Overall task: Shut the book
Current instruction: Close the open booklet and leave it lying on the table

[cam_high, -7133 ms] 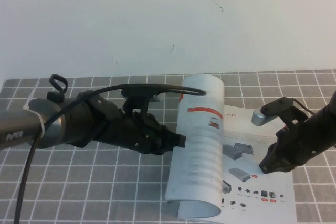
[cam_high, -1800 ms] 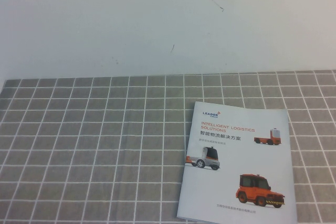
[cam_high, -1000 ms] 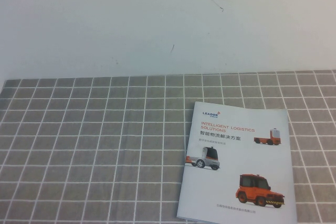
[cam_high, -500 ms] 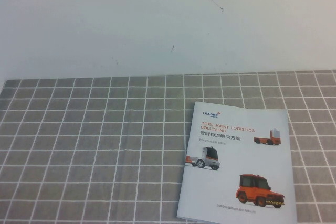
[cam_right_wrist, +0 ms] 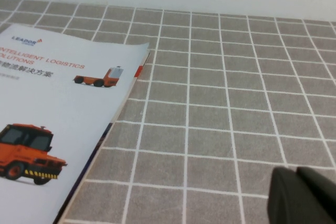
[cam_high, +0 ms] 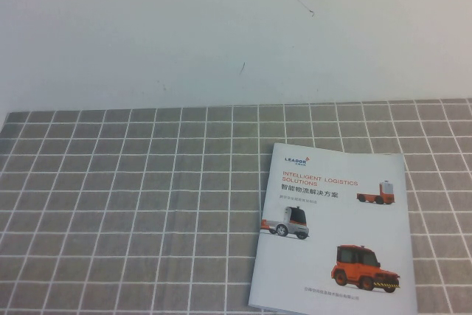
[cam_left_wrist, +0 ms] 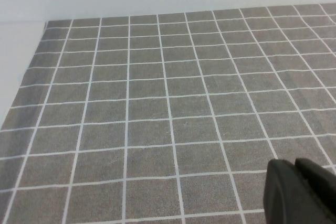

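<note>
One closed white paper booklet with orange vehicle pictures (cam_high: 332,234) lies flat, near right on grey gridded mat (cam_high: 147,204); left gripper (cam_left_wrist: 296,182) clenched empty over bare mat; right gripper (cam_right_wrist: 299,187) clenched empty, right of booklet.

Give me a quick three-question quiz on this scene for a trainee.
1. True or false: the white glossy booklet with orange vehicles on its cover lies closed, cover up, on the grey white-gridded mat.
2. Where are the left pincer and the right pincer?
A. Both over the booklet in the high view
B. Both shut, each seen only in its own wrist view, above bare mat
C. One clamped on the booklet's corner
3. Fill in: in the high view the booklet sits on the robot's ____ side of the mat.

Key: 1 true; 2 B; 3 right.
</note>
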